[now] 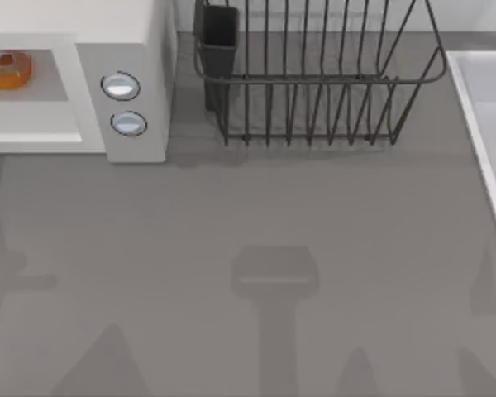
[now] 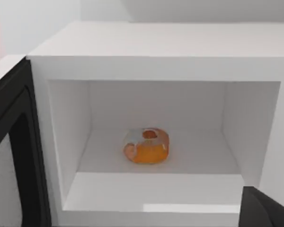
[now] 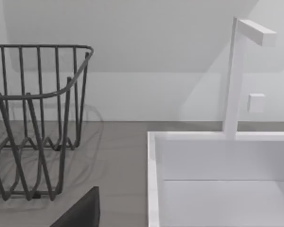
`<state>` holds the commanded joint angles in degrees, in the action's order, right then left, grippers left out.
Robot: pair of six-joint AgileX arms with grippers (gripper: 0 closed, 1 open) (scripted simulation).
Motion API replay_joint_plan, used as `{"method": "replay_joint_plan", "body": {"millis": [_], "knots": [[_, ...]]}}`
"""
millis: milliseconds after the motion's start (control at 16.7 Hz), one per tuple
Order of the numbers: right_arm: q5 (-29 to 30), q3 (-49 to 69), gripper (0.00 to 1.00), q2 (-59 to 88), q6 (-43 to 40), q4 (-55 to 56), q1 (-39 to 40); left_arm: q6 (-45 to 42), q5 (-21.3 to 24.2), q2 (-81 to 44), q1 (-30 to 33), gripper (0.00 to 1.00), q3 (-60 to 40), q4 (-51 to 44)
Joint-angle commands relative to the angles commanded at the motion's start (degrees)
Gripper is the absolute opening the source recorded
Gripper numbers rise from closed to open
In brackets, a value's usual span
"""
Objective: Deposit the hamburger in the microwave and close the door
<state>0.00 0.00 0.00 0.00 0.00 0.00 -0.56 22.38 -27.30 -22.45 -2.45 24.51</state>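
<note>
The white microwave stands at the table's back left, with two round knobs on its grey panel. Inside its open cavity lies the orange-brown hamburger. In the left wrist view I face the cavity of the microwave straight on, and the hamburger rests alone in the middle of its floor. The door stands swung open beside the cavity, its dark-framed inner face towards me. A dark corner of my left gripper shows in front of the microwave, away from the hamburger. A dark edge of my right gripper hangs between rack and sink.
A dark wire dish rack with a dark cup holder stands at the back middle. A white sink runs along the right edge, with a white faucet behind the sink. The grey table stretches in front.
</note>
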Motion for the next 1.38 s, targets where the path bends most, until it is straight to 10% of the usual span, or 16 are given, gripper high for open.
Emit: {"method": "replay_joint_plan", "body": {"millis": [540,1380], "knots": [[0.00,0.00,1.00,0.00,0.00,0.00,0.00,-5.30,2.23,-6.04,-4.14,0.00,-6.06,-5.80],[0.00,0.00,1.00,0.00,0.00,0.00,0.00,-45.34,14.41,-63.52,-33.16,0.00,-65.67,-59.18]]}}
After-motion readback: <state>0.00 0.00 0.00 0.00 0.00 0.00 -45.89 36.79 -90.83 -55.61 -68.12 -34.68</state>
